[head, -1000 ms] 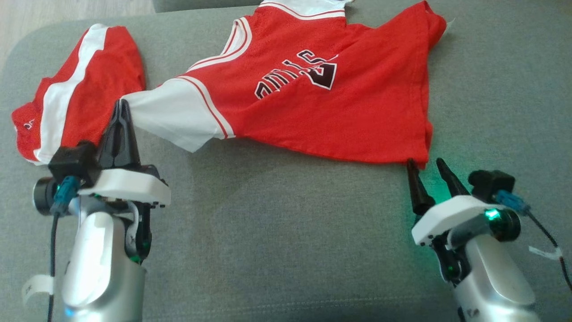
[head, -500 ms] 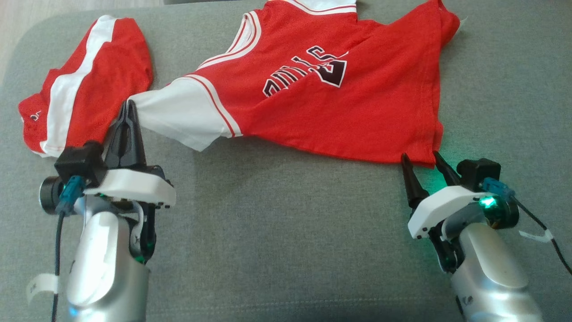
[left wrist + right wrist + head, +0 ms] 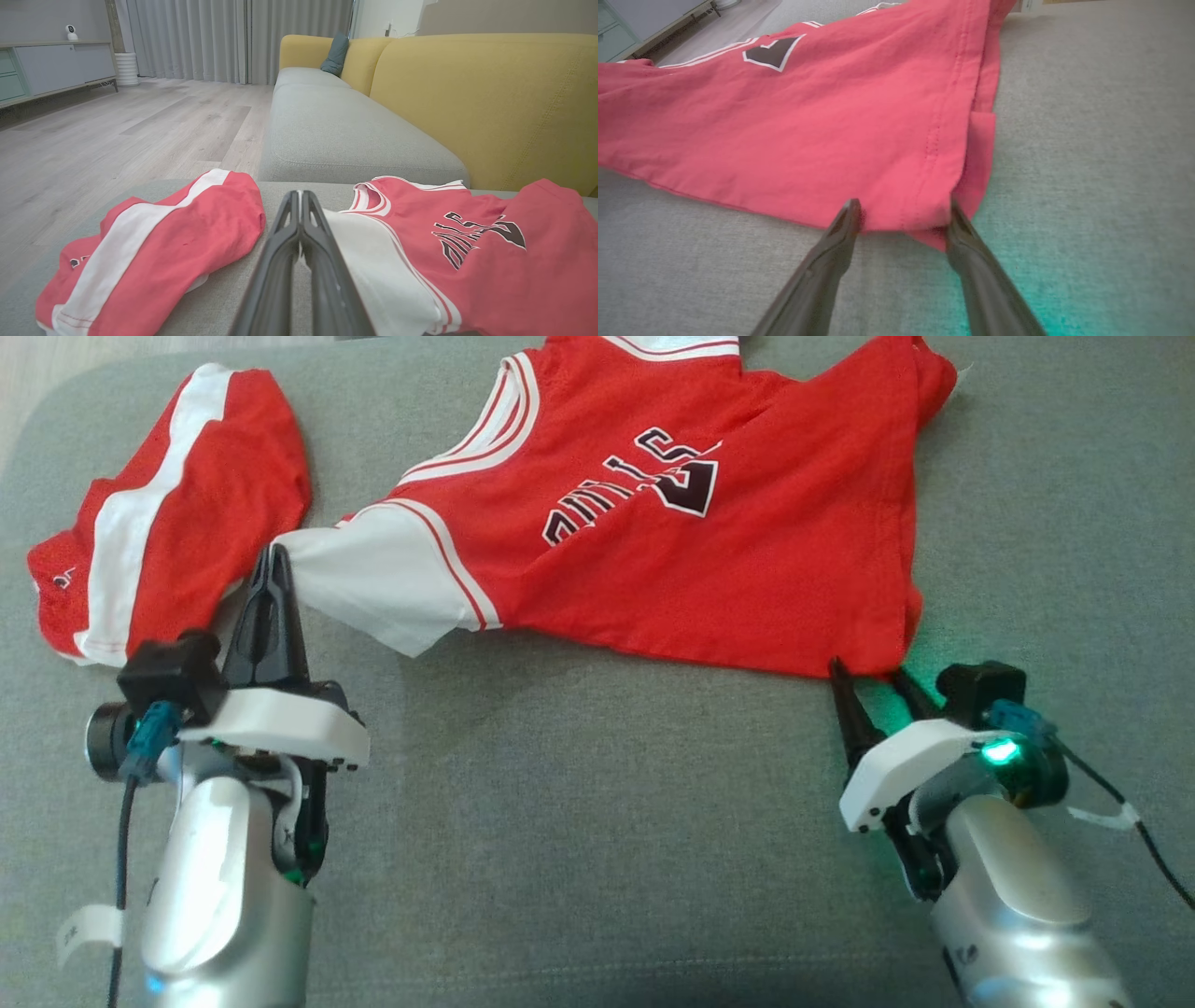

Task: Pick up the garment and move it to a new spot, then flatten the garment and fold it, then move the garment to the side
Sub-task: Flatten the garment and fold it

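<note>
The garment point(image 3: 700, 579) is a red jersey with white sleeves and dark lettering, spread across a grey sofa cushion. My left gripper point(image 3: 274, 555) is shut on the tip of the jersey's white sleeve, which is drawn out toward it. From the left wrist the closed fingers point(image 3: 299, 196) point between the sleeve and the red shorts. My right gripper point(image 3: 866, 670) is open at the near right hem corner. In the right wrist view its two fingers point(image 3: 903, 205) straddle that corner of red cloth point(image 3: 808, 116).
Red shorts with a white stripe point(image 3: 159, 541) lie crumpled to the left of my left gripper, also seen as shorts point(image 3: 163, 242). The grey cushion point(image 3: 597, 821) stretches bare toward me. A yellow backrest point(image 3: 490, 102) stands behind, with wood floor point(image 3: 117, 126) off the left edge.
My right gripper has moved forward until its fingers straddle the hem corner, and the jaws have narrowed slightly. The left gripper keeps its hold. The head camera shifted a little.
</note>
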Available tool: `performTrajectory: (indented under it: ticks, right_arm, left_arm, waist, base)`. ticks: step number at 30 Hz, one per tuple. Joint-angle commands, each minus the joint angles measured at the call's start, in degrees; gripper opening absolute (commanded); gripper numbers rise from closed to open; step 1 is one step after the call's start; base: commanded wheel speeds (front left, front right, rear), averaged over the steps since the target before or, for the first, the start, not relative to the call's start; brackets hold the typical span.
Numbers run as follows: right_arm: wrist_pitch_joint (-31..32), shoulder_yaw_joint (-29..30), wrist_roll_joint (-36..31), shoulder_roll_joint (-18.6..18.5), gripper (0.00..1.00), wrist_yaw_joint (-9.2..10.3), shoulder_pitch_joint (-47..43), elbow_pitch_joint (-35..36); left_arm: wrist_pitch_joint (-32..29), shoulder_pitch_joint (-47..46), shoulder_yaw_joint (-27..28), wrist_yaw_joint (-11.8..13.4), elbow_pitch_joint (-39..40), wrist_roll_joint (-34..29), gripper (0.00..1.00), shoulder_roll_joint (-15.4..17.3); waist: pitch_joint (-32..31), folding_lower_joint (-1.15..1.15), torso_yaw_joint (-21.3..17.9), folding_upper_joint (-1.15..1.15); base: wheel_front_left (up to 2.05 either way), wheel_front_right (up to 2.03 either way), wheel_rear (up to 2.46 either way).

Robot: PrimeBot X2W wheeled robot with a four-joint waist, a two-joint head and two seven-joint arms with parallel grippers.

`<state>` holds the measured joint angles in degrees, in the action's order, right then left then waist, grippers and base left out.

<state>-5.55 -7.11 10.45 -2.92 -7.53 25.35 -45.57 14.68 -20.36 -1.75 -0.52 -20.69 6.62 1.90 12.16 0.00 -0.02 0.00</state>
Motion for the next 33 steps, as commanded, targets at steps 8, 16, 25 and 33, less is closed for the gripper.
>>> performTrajectory:
  ticks: [8,16,25,33]
  right_arm:
    - [-3.08,-1.14,-1.59,0.04,0.00,0.04,3.27,4.51]
    - [-0.49,-0.10,-4.12,-3.16,0.00,0.04,7.90,17.86]
    - [4.25,-1.97,0.30,-10.08,0.00,0.04,14.19,31.35]
    - [10.01,-1.30,2.29,-13.56,0.00,0.04,14.70,41.10]
  left_arm:
    - [0.31,-3.03,1.76,-0.29,1.97,-1.10,0.00,1.03]
    - [0.31,-6.89,3.16,-2.46,6.00,0.17,0.00,1.55]
    - [-1.25,-17.46,4.43,-4.13,10.96,5.50,0.00,1.56]
    - [-9.14,-21.46,5.31,-3.54,19.67,10.24,0.00,1.49]
  waist:
    - [-1.43,0.00,-0.91,0.00]
    - [-5.14,0.00,-2.82,0.00]
    - [-11.62,0.00,-3.61,0.00]
    - [-15.04,0.00,-3.43,0.00]
  base:
    - [0.00,0.00,0.00]
    - [0.00,0.00,0.00]
    - [0.00,0.00,0.00]
    - [0.00,0.00,0.00]
